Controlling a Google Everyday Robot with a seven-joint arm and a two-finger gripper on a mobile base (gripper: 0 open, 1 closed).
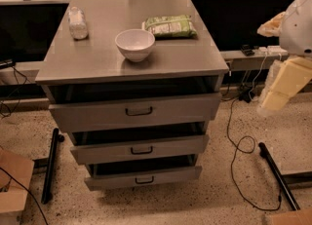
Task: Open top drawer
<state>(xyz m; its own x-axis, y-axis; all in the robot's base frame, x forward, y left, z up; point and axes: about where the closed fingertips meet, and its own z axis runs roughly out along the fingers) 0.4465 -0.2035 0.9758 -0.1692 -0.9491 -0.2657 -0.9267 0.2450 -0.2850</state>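
The top drawer (87, 114) is the widest of three grey drawers in a grey metal cabinet. It has a small black loop handle (139, 111) at its centre. Its front stands a little out from the cabinet, with a dark gap above it. My gripper (284, 86) is the cream and white part at the right edge. It hangs to the right of the cabinet well above the top drawer's height, apart from the drawer and its handle.
On the cabinet top (97, 58) stand a white bowl (135, 44), a green packet (170, 26) and a clear bottle (77, 23). The two lower drawers (97, 152) also stand slightly out. Black cables (234, 141) and black bars (278, 175) lie on the floor. A cardboard box (12, 185) sits at the left.
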